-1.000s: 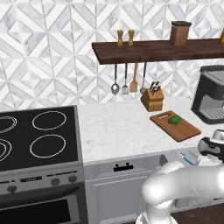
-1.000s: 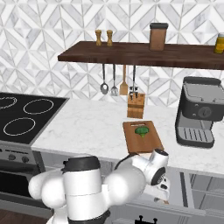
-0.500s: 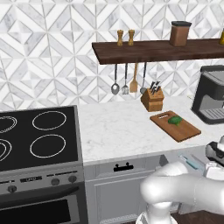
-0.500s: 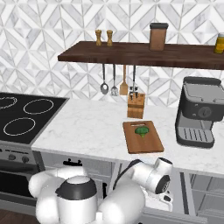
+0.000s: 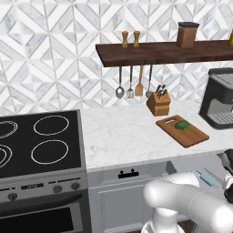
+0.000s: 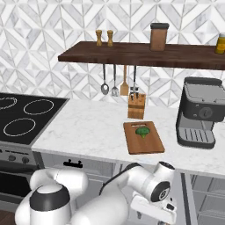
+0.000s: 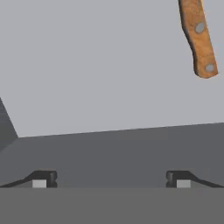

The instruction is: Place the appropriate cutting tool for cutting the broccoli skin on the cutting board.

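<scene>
While its jaws gape, the gripper (image 7: 111, 179) faces a wooden handle (image 7: 198, 37).

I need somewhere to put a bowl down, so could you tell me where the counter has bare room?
The marble counter is bare between the stove and the cutting board. It is crowded further right: the broccoli sits on the board, the knife block stands behind it, and the coffee machine stands beside it.

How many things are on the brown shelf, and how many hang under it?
Shakers on the shelf: 2
Brown canister: 1
Yellow jar: 1
Hanging utensils: 4
Total: 8
</scene>
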